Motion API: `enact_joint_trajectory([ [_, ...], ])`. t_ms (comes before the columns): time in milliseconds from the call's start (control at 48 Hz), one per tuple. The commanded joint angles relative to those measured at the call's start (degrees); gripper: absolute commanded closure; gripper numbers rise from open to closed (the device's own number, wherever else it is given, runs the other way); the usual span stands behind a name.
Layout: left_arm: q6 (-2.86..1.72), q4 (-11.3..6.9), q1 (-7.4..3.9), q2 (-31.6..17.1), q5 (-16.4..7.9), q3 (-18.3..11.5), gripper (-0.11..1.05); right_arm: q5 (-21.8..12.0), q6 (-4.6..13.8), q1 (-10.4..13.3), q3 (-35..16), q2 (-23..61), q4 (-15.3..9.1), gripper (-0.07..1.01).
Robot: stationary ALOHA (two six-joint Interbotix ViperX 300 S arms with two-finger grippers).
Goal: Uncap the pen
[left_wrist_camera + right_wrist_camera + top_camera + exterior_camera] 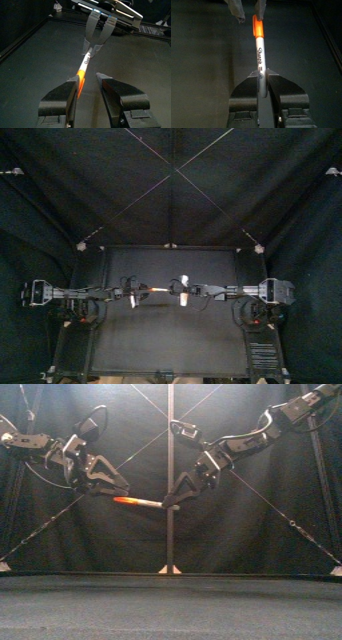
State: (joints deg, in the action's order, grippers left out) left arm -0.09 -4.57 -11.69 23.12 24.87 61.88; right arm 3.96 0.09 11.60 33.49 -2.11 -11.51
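The pen [260, 50] hangs in the air well above the middle of the black surface [171, 609], lying almost level from left to right with its orange cap [257, 27] on and pointing left. The right gripper [262, 75] is clamped on the white barrel near its right end. The left gripper [87, 77] is narrowly parted around the cap's end, with a gap wider than the pen, and the cap lies against one jaw and clear of the other.
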Motion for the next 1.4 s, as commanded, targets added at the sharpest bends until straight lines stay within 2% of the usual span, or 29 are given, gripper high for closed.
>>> enact_joint_trajectory([
  [21,-0.09,-0.53,-0.18,0.1,0.5,-1.2,0.22,1.2,-0.09,-0.3,-0.4,-3.0,0.0,0.51],
  [208,0.0,-1.76,-0.26,0.1,0.5,-1.1,0.22,2.2,0.0,-0.4,0.3,-3.3,0.0,0.51],
  [333,0.09,-2.64,-1.23,0.6,0.5,-1.2,0.2,2.4,-0.09,-1.0,0.4,-3.3,0.0,0.51],
  [1000,-0.18,-2.81,-0.7,1.8,-0.1,-1.2,0.21,2.4,-0.18,-0.8,0.4,-3.5,-0.1,0.51],
  [1042,-0.26,-2.9,-0.62,2.1,0.0,-1.1,0.21,2.4,-0.18,-0.9,0.4,-3.6,-0.1,0.51],
  [1229,-0.79,-3.34,1.05,2.6,-0.1,-0.8,0.21,3.3,-0.44,-0.8,0.4,-4.1,-0.4,0.51],
  [1354,-1.23,-3.34,1.32,2.6,-0.1,-0.8,0.21,4.4,-0.26,-0.8,0.4,-4.5,-1.5,0.51],
  [1396,-1.14,-3.34,1.32,2.6,-0.1,-0.8,0.21,4.7,-0.26,-0.8,0.4,-4.5,-1.8,0.51],
])
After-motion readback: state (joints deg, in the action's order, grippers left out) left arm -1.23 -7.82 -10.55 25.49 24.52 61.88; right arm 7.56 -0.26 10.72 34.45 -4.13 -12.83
